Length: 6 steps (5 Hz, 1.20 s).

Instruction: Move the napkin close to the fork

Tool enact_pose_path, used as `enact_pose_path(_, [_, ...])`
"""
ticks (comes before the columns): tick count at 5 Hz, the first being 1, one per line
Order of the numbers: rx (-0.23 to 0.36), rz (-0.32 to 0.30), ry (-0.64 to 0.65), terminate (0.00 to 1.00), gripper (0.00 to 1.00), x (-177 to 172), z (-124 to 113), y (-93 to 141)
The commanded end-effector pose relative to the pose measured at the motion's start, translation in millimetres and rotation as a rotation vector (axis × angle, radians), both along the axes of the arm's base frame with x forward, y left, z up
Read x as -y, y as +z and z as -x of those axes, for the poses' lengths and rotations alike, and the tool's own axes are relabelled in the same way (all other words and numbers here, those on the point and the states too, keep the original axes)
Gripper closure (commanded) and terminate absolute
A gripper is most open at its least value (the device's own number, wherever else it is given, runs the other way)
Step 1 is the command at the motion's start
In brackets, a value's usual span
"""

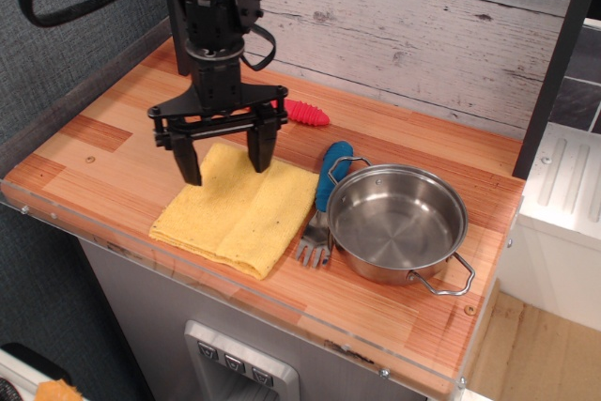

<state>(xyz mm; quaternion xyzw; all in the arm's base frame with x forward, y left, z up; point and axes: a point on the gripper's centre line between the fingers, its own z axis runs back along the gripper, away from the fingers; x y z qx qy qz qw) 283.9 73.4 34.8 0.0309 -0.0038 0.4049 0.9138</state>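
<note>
The yellow napkin (237,211) lies flat on the wooden counter, its right edge touching or overlapping the fork. The fork (322,196) has a blue handle and silver tines pointing to the front, and lies between the napkin and the steel pot. My gripper (225,159) is open and empty, raised just above the napkin's back-left part, with its fingers (189,159) spread wide.
A steel pot (395,222) with two handles stands right of the fork. A red-handled utensil (307,113) lies at the back behind the gripper. The wooden counter (113,133) has a clear guard along its front edge and a plank wall behind.
</note>
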Motion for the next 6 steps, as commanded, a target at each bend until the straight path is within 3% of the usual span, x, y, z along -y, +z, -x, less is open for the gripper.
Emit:
enact_pose_path(1, [0.118, -0.017, -0.012, 0.0, 0.0, -6, -15, 49])
enact_pose_path(3, [0.086, -0.022, -0.166, 0.0, 0.0, 1, -24, 79])
enact_pose_path(4, [0.125, -0.052, -0.28, 0.0, 0.0, 8, -32, 101])
enact_pose_path(6, [0.174, -0.074, -0.331, 0.0, 0.0, 18, -43, 135])
